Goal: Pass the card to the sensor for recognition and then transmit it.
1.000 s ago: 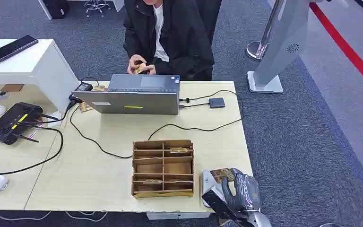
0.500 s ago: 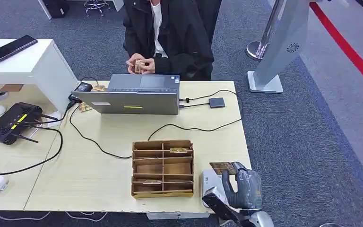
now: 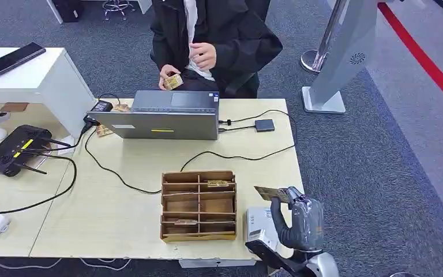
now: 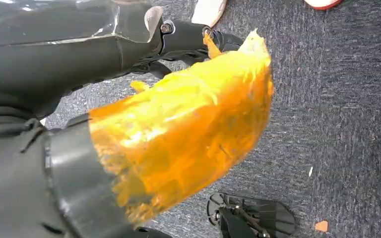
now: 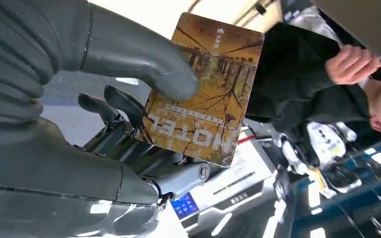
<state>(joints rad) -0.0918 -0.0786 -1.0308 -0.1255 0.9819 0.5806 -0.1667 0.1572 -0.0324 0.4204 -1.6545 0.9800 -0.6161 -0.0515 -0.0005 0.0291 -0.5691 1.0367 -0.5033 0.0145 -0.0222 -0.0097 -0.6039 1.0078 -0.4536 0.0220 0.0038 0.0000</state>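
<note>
Only legible txt: "HOTEL" in big white caps on the card [image 5: 206,89], seen upside down in the right wrist view, w/ a small white arrow near the card's far edge. There's a line of smaller print above the word, too tiny to read. The sensor [image 5: 213,186] has a blue screen and a printed line on its white body, both unreadable.

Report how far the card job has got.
Done: the right hand holds a hotel card, pinched under the thumb. In hand: the card is raised above the white sensor box at the table's near edge. Left: whether it has been read cannot be told; passing it to the person behind the laptop remains.
</note>
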